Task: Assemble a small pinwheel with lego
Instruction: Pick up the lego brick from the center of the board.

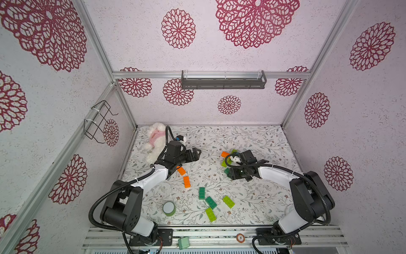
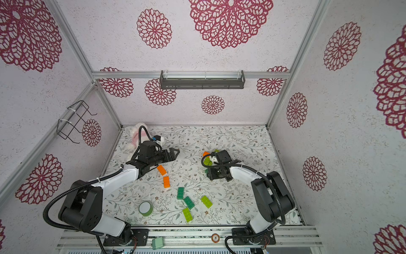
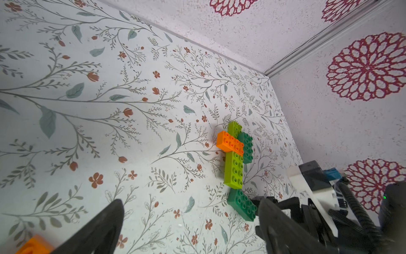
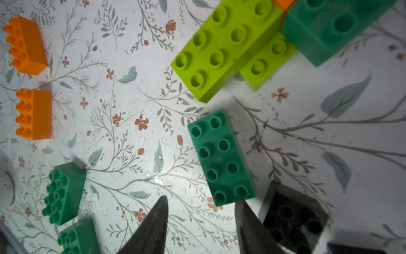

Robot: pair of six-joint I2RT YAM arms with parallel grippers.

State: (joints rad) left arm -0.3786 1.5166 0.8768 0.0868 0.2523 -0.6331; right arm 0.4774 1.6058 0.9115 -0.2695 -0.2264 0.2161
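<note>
Lego cluster [image 3: 234,167], orange brick [image 3: 230,144] atop lime, dark green apparently underneath

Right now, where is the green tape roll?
In both top views the green tape roll stands near the table's front edge on the robot's left, a loose lime brick to its right.

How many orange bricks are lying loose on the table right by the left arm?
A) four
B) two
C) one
B. In both top views one orange brick pokes out from beside the left arm, and a second orange brick lies just in front of it, nearer the camera.
</note>
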